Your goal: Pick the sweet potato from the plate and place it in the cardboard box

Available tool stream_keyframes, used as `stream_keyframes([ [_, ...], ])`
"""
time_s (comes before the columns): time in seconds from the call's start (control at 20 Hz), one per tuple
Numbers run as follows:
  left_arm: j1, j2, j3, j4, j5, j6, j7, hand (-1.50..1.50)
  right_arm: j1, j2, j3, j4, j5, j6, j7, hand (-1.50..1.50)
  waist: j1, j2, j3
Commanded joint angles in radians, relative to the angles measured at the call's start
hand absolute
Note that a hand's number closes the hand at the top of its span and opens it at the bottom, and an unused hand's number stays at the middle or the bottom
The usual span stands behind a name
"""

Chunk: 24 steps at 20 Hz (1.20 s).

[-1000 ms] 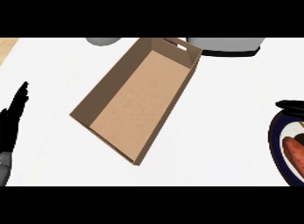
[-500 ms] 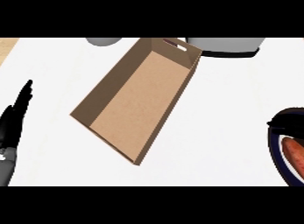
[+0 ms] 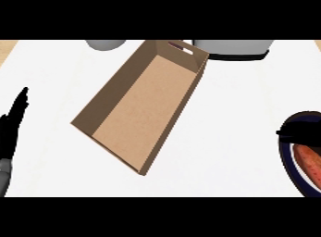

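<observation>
At the right edge, an orange-brown sweet potato [image 3: 311, 167] lies on a dark blue-rimmed plate [image 3: 286, 163]. My right hand [image 3: 307, 132] comes in from the right and lies over the plate's far part, just beyond the sweet potato's far end. Its fingers are stretched leftward and hold nothing. The open cardboard box [image 3: 145, 109] lies tilted in the middle of the white counter, with nothing inside. At the left edge my left hand [image 3: 6, 134] rests open, fingers pointing up, well away from the box.
A grey round object [image 3: 107, 44] and a larger grey vessel with a dark base [image 3: 232, 49] stand at the counter's far edge, behind the box. White counter lies between the box and the plate.
My right hand has come down over the far part of the plate, covering more of it. The left hand has barely shifted. The box and sweet potato have not moved.
</observation>
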Motion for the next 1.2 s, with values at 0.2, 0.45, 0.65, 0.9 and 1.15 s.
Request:
stream_keyframes([
  [0.2, 0.036, -0.007, 0.026, 0.006, 0.012, -0.012, -0.023, 0.00, -0.007, 0.026, 0.052, 0.045, -0.008, 0.025, -0.240, -1.50, -0.019, -0.006, -0.001],
  [0.45, -0.012, -0.005, 0.027, 0.032, -0.005, -0.011, -0.012, 0.00, -0.022, -0.008, 0.071, 0.026, -0.058, 0.032, -0.306, -1.50, -0.028, -0.004, -0.001],
  [0.65, -0.002, 0.012, 0.040, 0.013, 0.002, -0.027, 0.000, 0.00, -0.063, -0.007, 0.103, -0.009, -0.066, 0.065, -0.265, -1.50, -0.017, -0.006, -0.002],
  [0.9, -0.053, 0.005, 0.045, 0.037, -0.020, -0.024, 0.032, 0.00, -0.010, -0.030, 0.128, -0.013, -0.015, -0.020, -0.212, -1.50, -0.035, -0.007, -0.002],
  [1.15, 0.037, -0.020, 0.060, 0.022, -0.018, -0.031, -0.042, 0.00, -0.014, 0.048, 0.128, 0.093, 0.054, -0.055, -0.161, -1.50, -0.024, -0.006, -0.002],
])
